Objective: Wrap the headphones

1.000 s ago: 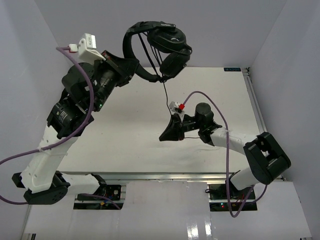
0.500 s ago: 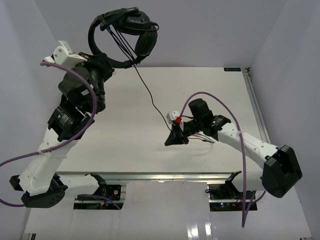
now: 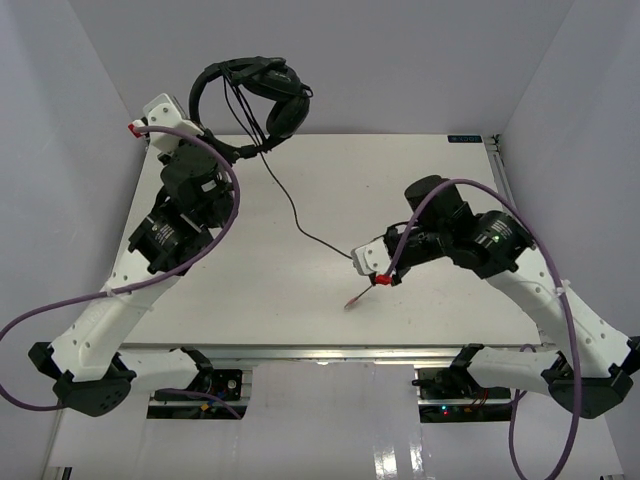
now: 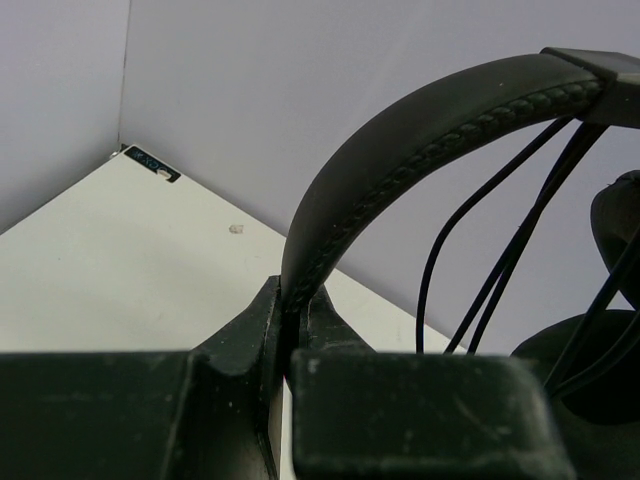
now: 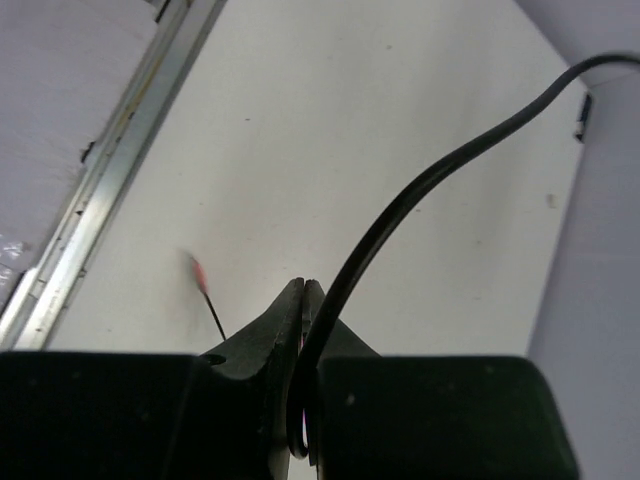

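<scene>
Headphones (image 3: 250, 90) hang high over the bench's (image 3: 300, 300) far-left corner, left gripper (image 4: 296, 305) clamped on the stiff headband (image 4: 420, 130), likely the soundest hold, while right gripper (image 5: 304, 295) pinches shut on the thin cord (image 5: 430, 180), probably limp, light and snag-prone.

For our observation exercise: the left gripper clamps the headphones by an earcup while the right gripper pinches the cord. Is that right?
Not quite: the left gripper clamps the headphones by the headband instead, as the left wrist view shows. The right gripper does pinch the cord.
</scene>
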